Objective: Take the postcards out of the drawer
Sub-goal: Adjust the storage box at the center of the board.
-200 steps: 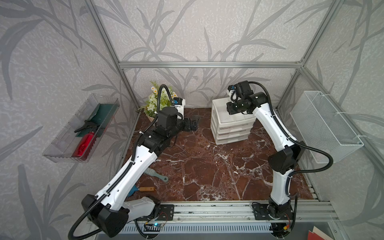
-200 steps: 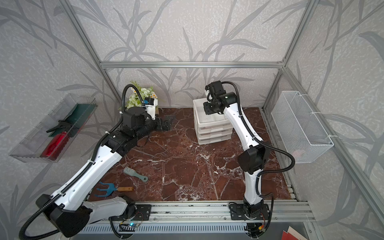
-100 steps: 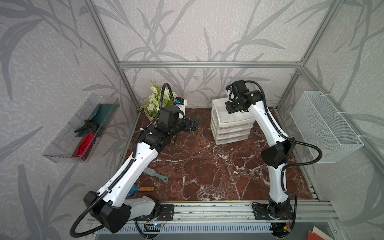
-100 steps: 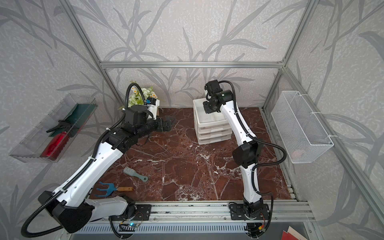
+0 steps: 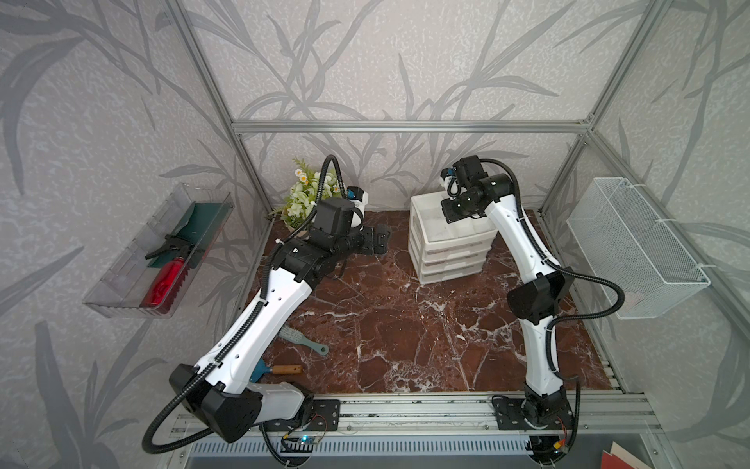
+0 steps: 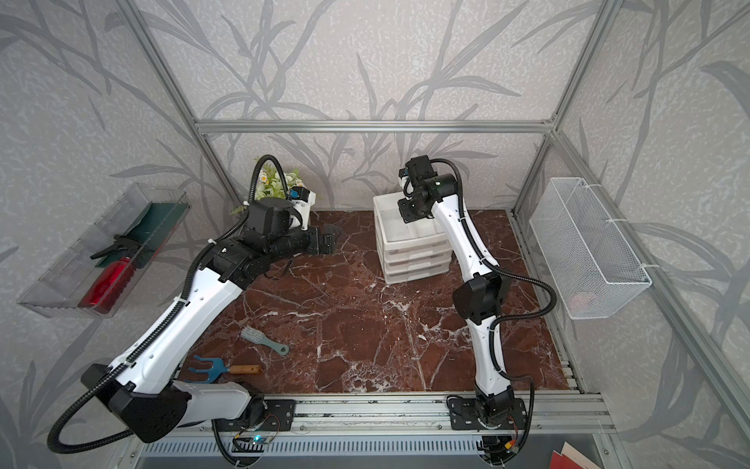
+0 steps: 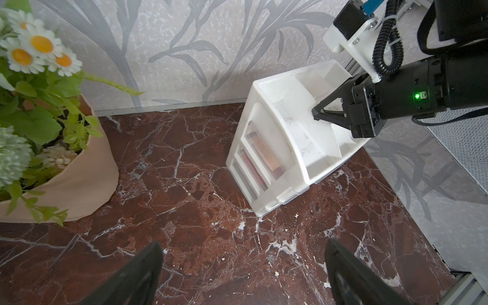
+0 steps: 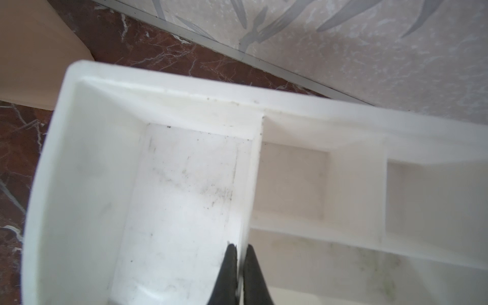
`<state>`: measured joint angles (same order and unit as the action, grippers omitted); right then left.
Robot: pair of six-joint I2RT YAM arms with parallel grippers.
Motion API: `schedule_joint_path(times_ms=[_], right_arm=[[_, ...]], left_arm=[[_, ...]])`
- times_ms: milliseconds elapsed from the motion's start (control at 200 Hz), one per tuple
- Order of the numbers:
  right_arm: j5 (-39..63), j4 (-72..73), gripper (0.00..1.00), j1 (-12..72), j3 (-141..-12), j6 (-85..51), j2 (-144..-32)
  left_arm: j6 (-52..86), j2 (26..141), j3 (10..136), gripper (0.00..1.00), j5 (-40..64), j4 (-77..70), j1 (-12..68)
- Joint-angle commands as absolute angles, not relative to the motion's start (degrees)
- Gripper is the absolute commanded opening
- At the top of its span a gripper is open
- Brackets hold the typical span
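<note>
While both arms reached toward the back of the table (image 5: 406,333), a clear wall bin (image 5: 121,284) at far left held a red bottle (image 5: 164,280). Near the table's front-left corner lay a blue hand fork (image 6: 209,367) and, just beyond it, a grey brush (image 5: 302,340). A potted plant (image 7: 66,182) stood in the back-left corner. L gripper (image 5: 375,239) hovered over bare table btwn plant and drawer unit (image 5: 446,260), jaws wide apart and empty. All 3 drawers were pushed in. The postcards (image 7: 264,151) showed thru the clear fronts of the upper drawers, inside the unit. R gripper (image 7: 317,115) sat in the unit's open top tray, jaws drawn together at a thin divider wall (image 8: 249,171); couldn't tell if it nipped the wall. A white wire basket (image 5: 633,247) hung on the R-side wall.
</note>
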<state>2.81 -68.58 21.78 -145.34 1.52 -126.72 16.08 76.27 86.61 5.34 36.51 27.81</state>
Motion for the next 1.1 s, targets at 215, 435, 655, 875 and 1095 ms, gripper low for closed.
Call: schedule_joint_path(times_ms=[215, 435, 655, 875, 1095], right_arm=[[22.64, -69.68, 0.00, 23.27, -138.32, 14.61, -120.96], [29.24, -62.76, 0.00, 27.93, -124.40, 20.57, -113.47], [37.19, -53.52, 0.01, 30.88, -112.71, 22.90, -106.75], [38.64, -50.03, 0.05, 30.92, -111.14, 21.51, -105.29], [37.88, -47.65, 0.21, 30.83, -109.52, 18.11, -103.30]], left_arm=[[13.80, 78.29, 91.21, 0.92, 5.02, 41.15, 28.08], [11.15, 83.90, 98.74, 0.90, 4.51, 46.22, 28.10], [9.32, 90.58, 105.28, 0.72, 4.12, 51.85, 28.12], [10.83, 91.77, 102.58, 0.50, 4.66, 51.87, 28.08], [12.02, 92.87, 101.70, 0.48, 4.93, 50.16, 28.09]])
